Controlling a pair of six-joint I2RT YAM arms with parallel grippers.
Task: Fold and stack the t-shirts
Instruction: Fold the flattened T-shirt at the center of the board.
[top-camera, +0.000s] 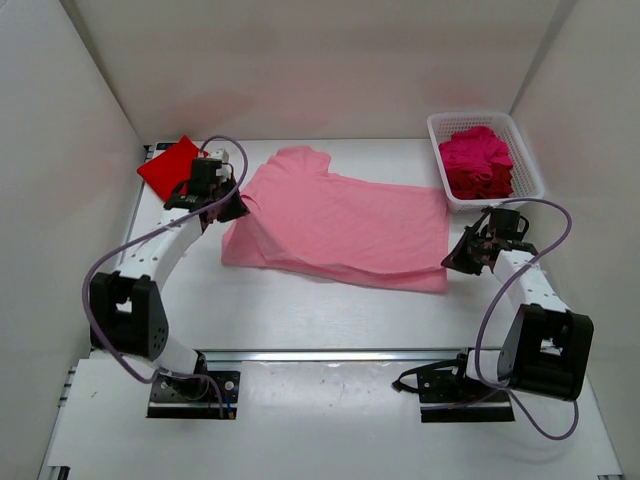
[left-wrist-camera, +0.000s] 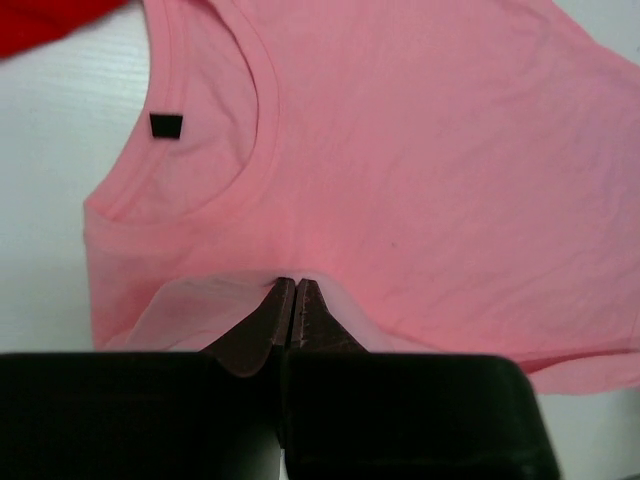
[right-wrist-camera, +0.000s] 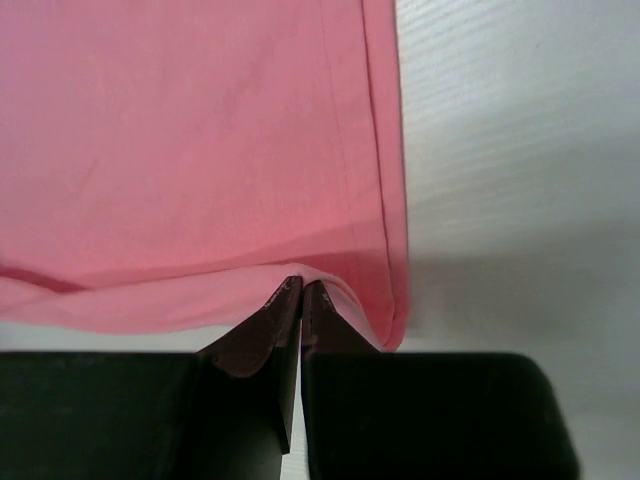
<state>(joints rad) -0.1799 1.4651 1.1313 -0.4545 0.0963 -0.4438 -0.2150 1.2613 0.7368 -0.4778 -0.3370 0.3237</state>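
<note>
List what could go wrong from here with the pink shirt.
1. The left gripper and right gripper each pinch only a thin edge of the light pink t-shirt. The cloth might slip out when lifted.
2. The folded red t-shirt lies close beside the left gripper, so a wide swing could disturb it.
3. The right gripper works near the basket, and trailing cloth could catch on its wall.

Bright, even, diffuse light fills the scene. The light pink t-shirt (top-camera: 340, 225) throws only a thin soft shadow on the table (top-camera: 300, 310) along its near edge. In the wrist views the shirt is fairly sharp; the left hand (left-wrist-camera: 297, 285) and right hand (right-wrist-camera: 301, 285) below it are dark and blurred.
</note>
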